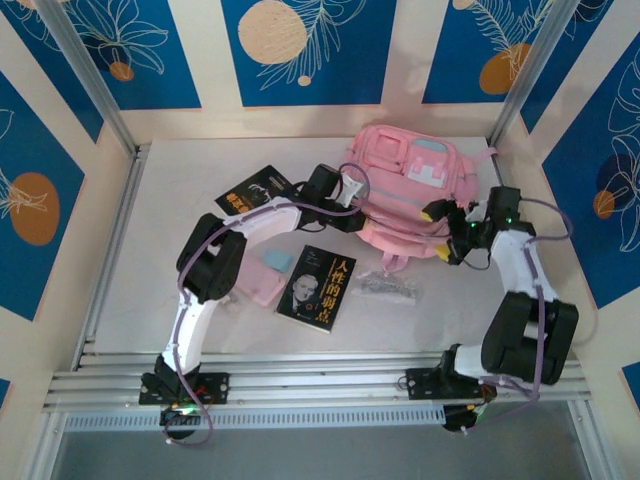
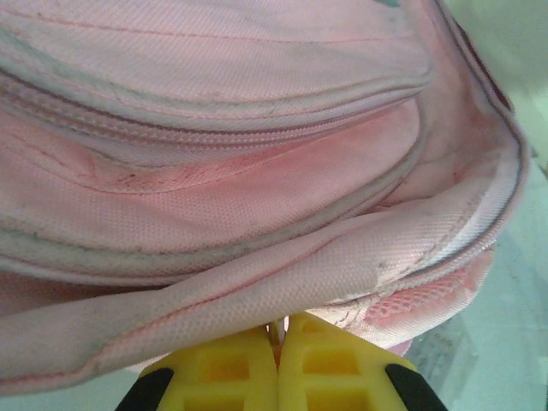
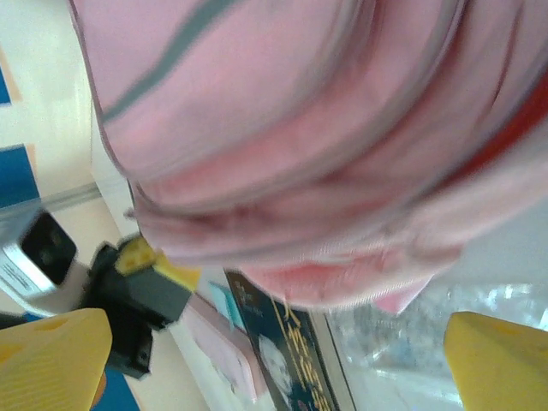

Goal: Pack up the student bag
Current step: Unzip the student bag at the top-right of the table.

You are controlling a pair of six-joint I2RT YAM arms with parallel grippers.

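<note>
From above, the bag (image 1: 410, 180) lay at the far right of the surface (image 1: 170, 210). The left end effector (image 1: 352, 212) was at its near-left edge and the right end effector (image 1: 437, 233) at its near-right edge, with a book (image 1: 318, 287) nearer the arms.

In the left wrist view, the left end effector (image 2: 278, 372) was clenched, seemingly nipping a fold of the bag (image 2: 214, 171).

In the right wrist view, the right end effector (image 3: 274, 364) stood released, fingers (image 3: 51, 364) spread wide, with the bag (image 3: 282, 128) just beyond them.
</note>
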